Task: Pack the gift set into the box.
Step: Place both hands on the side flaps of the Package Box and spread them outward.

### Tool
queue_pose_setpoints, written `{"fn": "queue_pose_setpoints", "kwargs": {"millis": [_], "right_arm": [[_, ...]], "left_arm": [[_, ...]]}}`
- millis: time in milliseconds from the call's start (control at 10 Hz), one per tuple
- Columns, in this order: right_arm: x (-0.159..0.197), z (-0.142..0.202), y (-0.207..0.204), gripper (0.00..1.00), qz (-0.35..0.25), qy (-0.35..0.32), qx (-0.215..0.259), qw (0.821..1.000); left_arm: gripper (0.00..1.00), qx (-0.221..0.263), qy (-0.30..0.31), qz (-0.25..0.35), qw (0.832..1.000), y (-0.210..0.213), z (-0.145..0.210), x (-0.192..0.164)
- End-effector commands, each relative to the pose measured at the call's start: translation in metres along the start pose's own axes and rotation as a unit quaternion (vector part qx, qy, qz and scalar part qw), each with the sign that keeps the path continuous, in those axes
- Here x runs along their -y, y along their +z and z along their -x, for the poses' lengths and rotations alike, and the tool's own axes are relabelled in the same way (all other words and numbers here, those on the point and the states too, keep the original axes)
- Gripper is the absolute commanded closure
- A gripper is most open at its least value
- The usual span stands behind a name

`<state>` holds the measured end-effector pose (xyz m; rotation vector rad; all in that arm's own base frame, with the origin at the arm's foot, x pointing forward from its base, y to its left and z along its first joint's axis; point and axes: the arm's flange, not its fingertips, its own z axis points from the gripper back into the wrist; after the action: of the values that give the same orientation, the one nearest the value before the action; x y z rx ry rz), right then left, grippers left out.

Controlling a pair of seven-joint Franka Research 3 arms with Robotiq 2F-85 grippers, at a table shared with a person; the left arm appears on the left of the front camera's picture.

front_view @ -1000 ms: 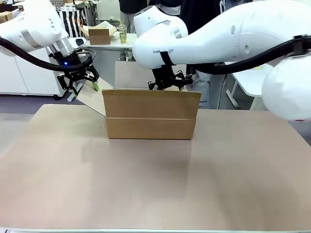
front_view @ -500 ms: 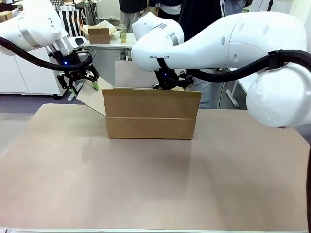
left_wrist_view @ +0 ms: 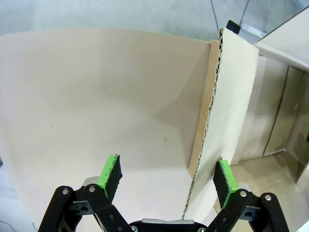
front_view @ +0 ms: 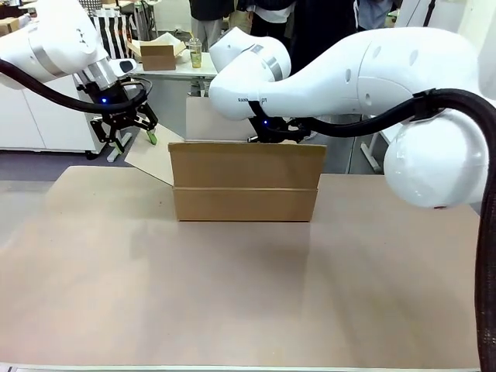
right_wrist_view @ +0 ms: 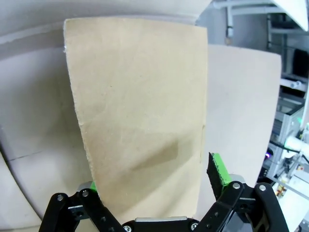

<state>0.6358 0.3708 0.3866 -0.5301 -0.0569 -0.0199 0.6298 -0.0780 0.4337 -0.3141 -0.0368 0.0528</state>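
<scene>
The box (front_view: 246, 184) stands on the table (front_view: 232, 302), toward its far middle, top open. In the front view we see its near flap (front_view: 246, 164) upright, its left flap (front_view: 151, 159) splayed outward and down to the robot's left, and its far flap (front_view: 213, 120) raised behind.

The front view gives the overall layout. The left wrist view adds the left flap's corrugated edge (left_wrist_view: 212, 121) seen end-on and part of the box's inner walls (left_wrist_view: 277, 121) at picture right. The right wrist view adds a broad brown flap panel (right_wrist_view: 140, 111) facing the camera; we cannot tell which flap it is.

Left gripper (front_view: 124, 133): it hangs above the outer edge of the left flap, pointing down, at the end of the arm coming in from the upper left. In its wrist view (left_wrist_view: 166, 176) the jaws are wide apart, and the flap's edge rises between the pads, close by the right-hand pad (left_wrist_view: 225, 179). We cannot tell whether they touch.

Right gripper (front_view: 275, 136): the arm reaches across from the right, wrist bent down behind the near flap, which hides the fingers. In its wrist view (right_wrist_view: 152, 174) the jaws are spread. One green pad (right_wrist_view: 217, 169) is clear of the panel, and the other finger is mostly covered by it.
</scene>
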Motion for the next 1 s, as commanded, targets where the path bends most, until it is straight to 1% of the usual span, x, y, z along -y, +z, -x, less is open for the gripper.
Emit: {"fn": "queue_pose_setpoints", "kwargs": {"millis": [0,100,300,500,600,700,900], "right_arm": [[0.010,-0.002,0.019,0.00,0.011,-0.016,0.003,1.000],[0.019,0.002,0.026,0.00,0.003,-0.011,-0.003,1.000],[0.040,0.006,0.038,0.00,0.012,-0.008,-0.015,1.000],[0.065,0.008,0.043,0.00,0.040,-0.025,-0.027,0.999],[0.076,0.008,0.045,0.00,0.044,-0.031,-0.029,0.998],[0.088,0.011,0.048,0.00,0.046,-0.033,-0.034,0.998],[0.116,0.017,0.054,0.00,0.029,-0.037,-0.042,0.998]], "left_arm": [[0.00,0.004,0.005,-0.009,1.000,0.001,0.000,-0.001],[0.00,0.004,0.005,-0.009,1.000,0.001,0.000,-0.001],[0.00,0.004,0.005,-0.009,1.000,0.001,0.000,-0.001],[0.00,0.004,0.005,-0.009,1.000,0.001,0.000,-0.001],[0.00,0.004,0.005,-0.009,1.000,0.001,0.000,-0.001],[0.00,0.004,0.005,-0.009,1.000,0.001,0.000,-0.001],[0.00,0.004,0.005,-0.009,1.000,0.001,0.000,-0.001]]}}
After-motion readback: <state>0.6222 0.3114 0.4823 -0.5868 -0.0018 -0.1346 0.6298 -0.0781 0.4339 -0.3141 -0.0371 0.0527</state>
